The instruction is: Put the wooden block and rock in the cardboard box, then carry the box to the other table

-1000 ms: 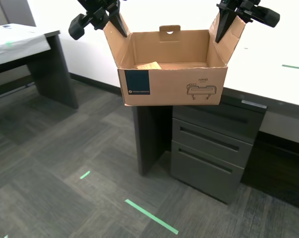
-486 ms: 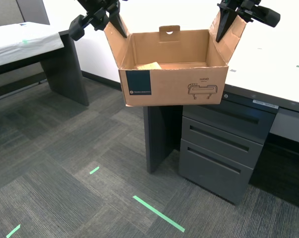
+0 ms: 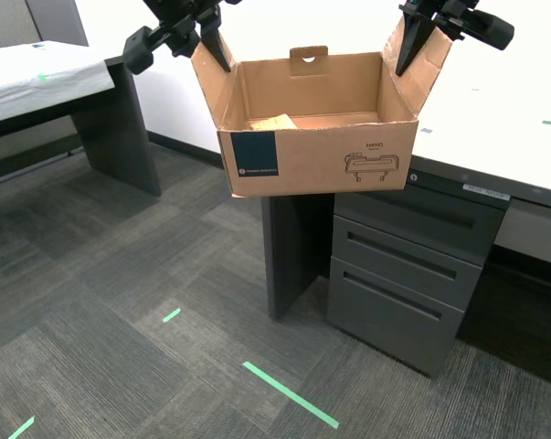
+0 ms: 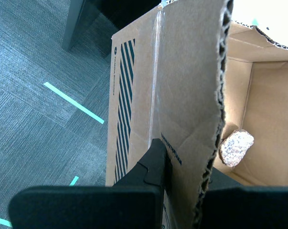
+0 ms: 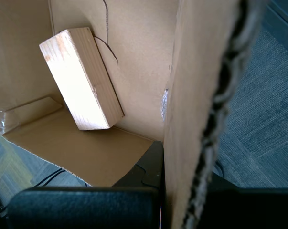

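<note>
- the cardboard box (image 3: 321, 160) hung in the air, well above the carpet floor (image 3: 120, 302), with its front wall level and its flaps raised.
- my first hand (image 5: 164, 164) was closed tight on the edge of one side flap, one finger inside the box and the corrugated wall between the jaws.
- my second hand (image 4: 165, 160) was clamped the same way on a side flap, beside the striped outer wall.
- the exterior view showed a black arm (image 3: 170, 27) at the flap on its left and another black arm (image 3: 458, 18) at the flap on its right; i could not tell which was first or second.
- open carpet with green tape strips (image 3: 289, 393) lay below and toward the exterior view's left, between the box and the other table (image 3: 37, 78).
- just behind and under the box stood the smooth white worktop (image 3: 494, 119) and its dark drawer unit (image 3: 403, 274); whether the box touched that edge was unclear.
- the wooden block (image 5: 81, 78) lay on the box floor, tilted against a wall; the exterior view showed only its top (image 3: 275, 121).
- the rock (image 4: 236, 148) sat inside near a wall, seen only in the second wrist view; the front wall hid it in the exterior view.
</note>
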Controlling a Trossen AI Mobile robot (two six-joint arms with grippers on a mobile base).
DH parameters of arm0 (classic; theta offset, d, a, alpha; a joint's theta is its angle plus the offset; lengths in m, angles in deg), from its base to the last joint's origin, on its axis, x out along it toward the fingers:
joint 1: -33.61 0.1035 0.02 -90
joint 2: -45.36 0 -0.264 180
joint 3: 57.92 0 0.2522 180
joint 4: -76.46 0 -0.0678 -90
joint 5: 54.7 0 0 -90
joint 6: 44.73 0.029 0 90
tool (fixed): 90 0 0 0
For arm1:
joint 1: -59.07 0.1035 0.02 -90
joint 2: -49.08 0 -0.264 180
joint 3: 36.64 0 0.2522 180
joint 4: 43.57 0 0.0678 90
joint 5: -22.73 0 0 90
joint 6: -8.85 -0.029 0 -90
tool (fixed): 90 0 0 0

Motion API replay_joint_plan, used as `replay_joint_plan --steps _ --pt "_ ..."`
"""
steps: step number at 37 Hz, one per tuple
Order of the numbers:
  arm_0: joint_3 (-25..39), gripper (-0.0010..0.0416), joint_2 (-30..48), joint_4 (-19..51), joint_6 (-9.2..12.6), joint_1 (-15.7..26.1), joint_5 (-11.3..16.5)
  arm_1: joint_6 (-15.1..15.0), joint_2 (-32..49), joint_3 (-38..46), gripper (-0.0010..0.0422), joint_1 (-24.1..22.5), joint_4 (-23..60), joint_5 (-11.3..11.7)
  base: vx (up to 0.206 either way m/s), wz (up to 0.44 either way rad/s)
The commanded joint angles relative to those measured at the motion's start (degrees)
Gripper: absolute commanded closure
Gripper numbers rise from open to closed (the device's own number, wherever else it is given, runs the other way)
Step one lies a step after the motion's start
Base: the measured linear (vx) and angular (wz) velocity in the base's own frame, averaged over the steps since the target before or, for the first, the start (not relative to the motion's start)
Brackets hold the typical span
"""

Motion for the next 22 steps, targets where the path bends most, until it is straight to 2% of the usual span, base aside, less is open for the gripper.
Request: replay_joint_plan --steps 1,11,22 --pt "0.1 0.0406 -0.1 0.1 0.2 0.1 1.1 0.3 -0.2 0.1 0.0413 -0.2 -0.3 -0.7 0.034 -0.025" --pt "0.1 0.0406 -0.1 0.1 0.1 0.1 1.1 0.3 -0.2 0.1 0.0413 -0.3 -0.3 -0.7 0.059 -0.036" --pt "0.1 0.0406 -0.1 0.1 0.0 0.1 1.1 0.3 -0.2 0.0 0.0413 -0.9 0.2 -0.7 0.106 -0.058"
